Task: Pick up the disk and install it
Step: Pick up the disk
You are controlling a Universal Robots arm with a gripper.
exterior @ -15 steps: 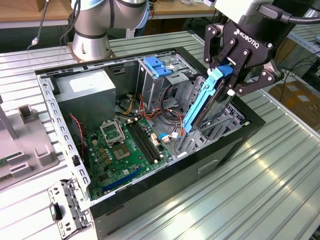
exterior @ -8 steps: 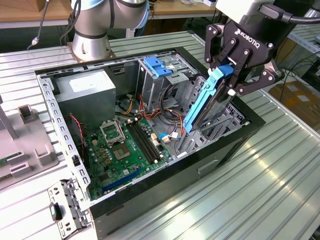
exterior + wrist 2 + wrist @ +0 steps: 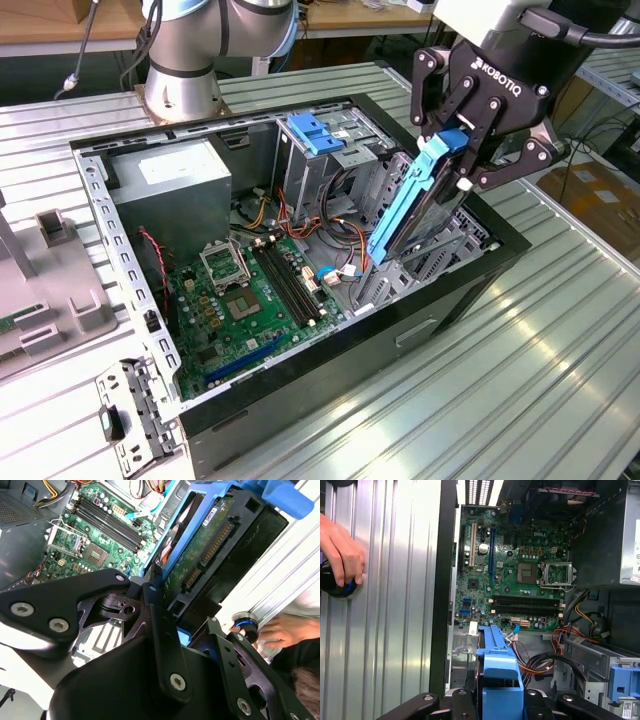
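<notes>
My gripper (image 3: 462, 150) is shut on the disk (image 3: 420, 205), a flat drive in blue plastic side rails. I hold it tilted, its lower end down inside the open computer case (image 3: 300, 400) at the exterior view's right. In the second wrist view the disk's green circuit board and connector (image 3: 210, 545) face the camera, between black fingers (image 3: 162, 630). The first wrist view looks along the disk's blue rail (image 3: 500, 670) toward the motherboard (image 3: 515, 570).
Inside the case sit a grey power supply (image 3: 170, 190), a green motherboard (image 3: 240, 300), a blue-latched drive cage (image 3: 320, 135) and loose cables (image 3: 340, 200). A person's hand (image 3: 340, 550) rests on a knob on the ribbed metal table (image 3: 540, 360) beside the case.
</notes>
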